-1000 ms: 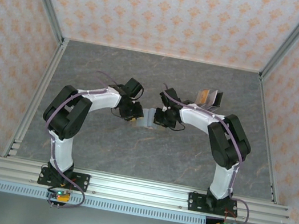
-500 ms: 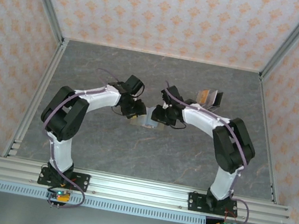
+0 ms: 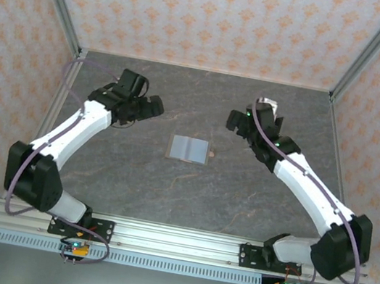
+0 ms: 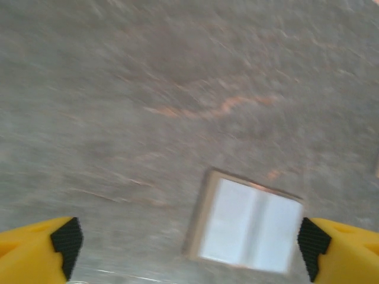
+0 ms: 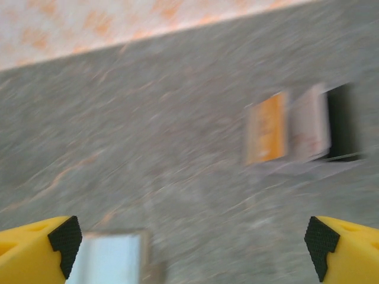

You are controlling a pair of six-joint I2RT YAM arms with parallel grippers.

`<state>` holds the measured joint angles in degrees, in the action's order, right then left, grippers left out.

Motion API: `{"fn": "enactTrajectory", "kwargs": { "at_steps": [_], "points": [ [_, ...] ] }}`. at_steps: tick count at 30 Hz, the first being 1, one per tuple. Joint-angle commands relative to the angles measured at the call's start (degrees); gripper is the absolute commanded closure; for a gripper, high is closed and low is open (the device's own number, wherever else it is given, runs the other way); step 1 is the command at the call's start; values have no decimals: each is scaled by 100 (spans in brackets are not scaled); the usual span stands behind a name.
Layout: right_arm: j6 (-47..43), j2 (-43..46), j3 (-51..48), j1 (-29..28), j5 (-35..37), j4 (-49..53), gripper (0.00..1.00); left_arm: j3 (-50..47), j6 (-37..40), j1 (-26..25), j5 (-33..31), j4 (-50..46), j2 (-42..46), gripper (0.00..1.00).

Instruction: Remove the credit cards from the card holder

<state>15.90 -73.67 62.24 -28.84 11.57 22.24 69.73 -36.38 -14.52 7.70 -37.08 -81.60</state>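
The card holder (image 3: 189, 149) lies open and flat in the middle of the table, grey-blue panels up, with a small tan tab on its right edge. It appears blurred in the left wrist view (image 4: 249, 228) and at the bottom left of the right wrist view (image 5: 112, 257). My left gripper (image 3: 152, 107) (image 4: 188, 245) hovers open to its back left, holding nothing. My right gripper (image 3: 235, 119) (image 5: 192, 239) hovers open to its back right, also with nothing in it. Credit cards (image 5: 290, 127) stand side by side in a small rack at the back right; the leftmost one is orange.
The grey marbled table (image 3: 132, 176) is fenced by aluminium rails and patterned walls. The right arm (image 3: 301, 180) partly covers the cards (image 3: 268, 109) in the top view. Both wrist views are motion-blurred.
Both grippers were together over the card holder at the table's middle. They have opened, let it go and swung apart towards the back, leaving it lying open.
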Motion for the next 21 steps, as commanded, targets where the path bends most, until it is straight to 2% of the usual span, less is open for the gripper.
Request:
{"fn": "enactTrajectory", "kwargs": {
  "at_steps": [1, 6, 10, 13, 15, 18, 21],
  "points": [
    [-573, 347, -310, 212, 1695, -324, 1, -390, 379, 65, -1665, -347, 546, 0],
    [-615, 555, -982, 798, 2661, -948, 1, -1370, 544, 203, -3089, 522, 1409, 0],
    [-560, 891, -1842, 1347, 2640, -1802, 1, -2239, 1243, 281, -3953, 1537, 1954, 0],
    [-1074, 976, -2720, 1518, 2478, -3058, 1, -2947, 1881, 286, -4381, 2536, 2206, 0],
    [-1307, 937, -3190, 1613, 2196, -3629, 1, -3172, 1879, 356, -4533, 2792, 2217, 0],
    [-1373, 681, -3427, 1711, 2085, -3952, 1, -3392, 2102, 470, -4527, 3201, 1951, 0],
    [-1590, 207, -3567, 1750, 2076, -4533, 1, -3747, 2529, 515, -4486, 4087, 1593, 0]
  ]
}}
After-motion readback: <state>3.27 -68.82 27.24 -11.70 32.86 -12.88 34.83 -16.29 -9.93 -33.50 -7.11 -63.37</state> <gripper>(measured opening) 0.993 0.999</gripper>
